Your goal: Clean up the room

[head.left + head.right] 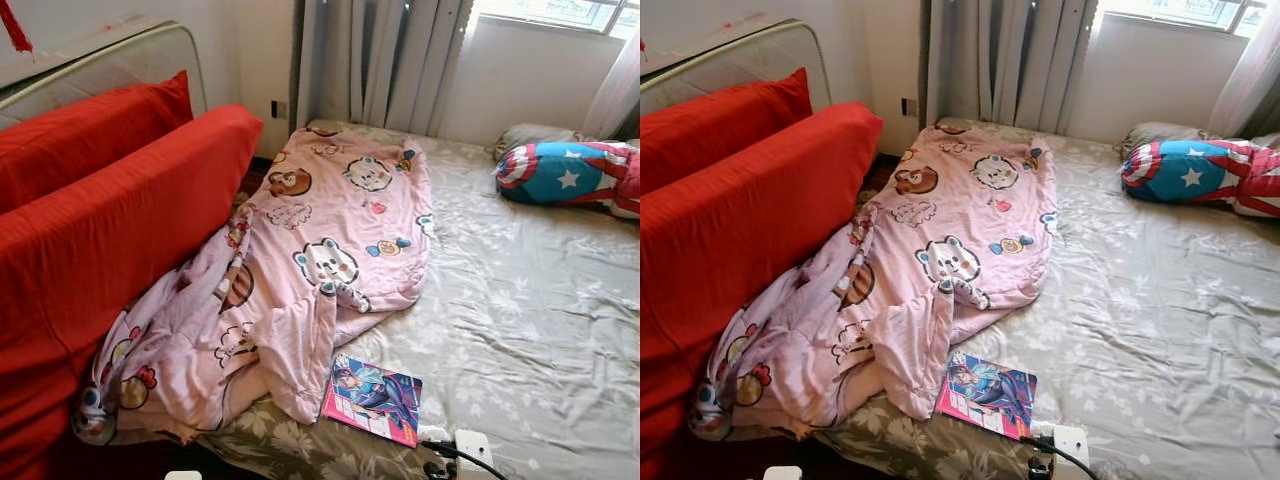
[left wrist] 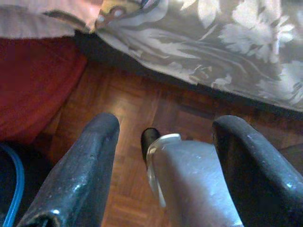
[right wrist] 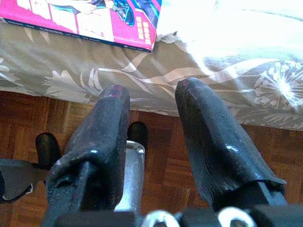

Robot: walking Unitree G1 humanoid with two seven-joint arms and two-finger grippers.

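Note:
A crumpled pink cartoon blanket (image 1: pixel 320 240) lies along the left side of the bed, over the grey floral sheet (image 1: pixel 520 300). A pink comic magazine (image 1: pixel 372 398) lies flat near the bed's front edge, just right of the blanket's end. In the right wrist view my right gripper (image 3: pixel 152 92) hangs open and empty over the parquet floor, its fingers towards the bed edge below the magazine (image 3: pixel 94 19). My left gripper (image 2: pixel 168 125) is open too, low over the floor (image 2: pixel 128 104) beside the bed edge.
Red sofa cushions (image 1: pixel 100 230) press against the bed's left side. A star-and-stripes pillow (image 1: pixel 570 172) lies at the far right. The white block (image 1: pixel 472 448) with a black cable at the front edge is part of my right arm. Curtains (image 1: pixel 380 60) and a window stand behind.

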